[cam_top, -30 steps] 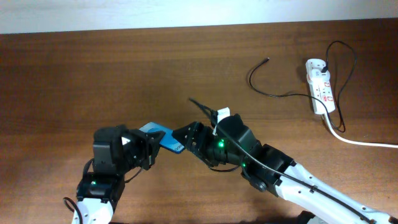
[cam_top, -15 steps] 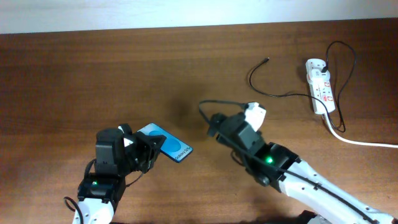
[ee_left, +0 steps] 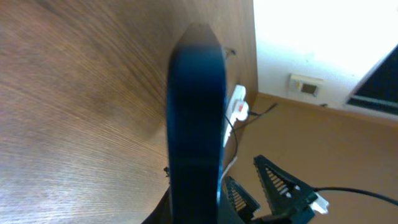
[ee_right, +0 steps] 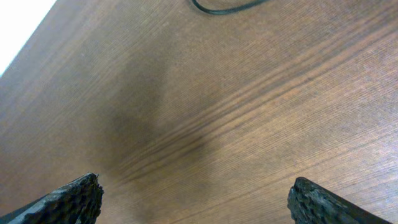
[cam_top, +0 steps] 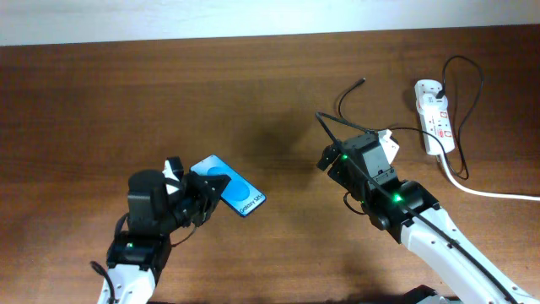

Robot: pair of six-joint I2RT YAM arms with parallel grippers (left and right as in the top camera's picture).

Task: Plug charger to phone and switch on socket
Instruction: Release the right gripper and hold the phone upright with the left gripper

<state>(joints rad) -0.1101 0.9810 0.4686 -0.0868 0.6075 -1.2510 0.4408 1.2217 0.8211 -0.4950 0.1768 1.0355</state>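
Observation:
The phone (cam_top: 229, 192), blue screen up, is held at its left end by my left gripper (cam_top: 201, 196), which is shut on it. In the left wrist view the phone (ee_left: 196, 124) shows edge-on as a dark blue slab. The charger cable (cam_top: 364, 127) lies loose on the table at the back right; its tip (cam_top: 363, 82) is free and its white plug (cam_top: 430, 88) sits in the socket (cam_top: 435, 120). My right gripper (cam_top: 331, 159) is open and empty, between the phone and the cable loop. In the right wrist view (ee_right: 196, 193) its fingers are wide apart over bare wood, with a bit of cable (ee_right: 217, 9) at the top.
The socket's thick white cord (cam_top: 489, 192) runs off to the right edge. The wooden table (cam_top: 169, 93) ends at a white wall along the back. The socket also shows far off in the left wrist view (ee_left: 237, 106).
My right gripper has pulled away from the phone and moved right and back toward the cable loop. The left gripper has kept the phone and stayed in about the same place.

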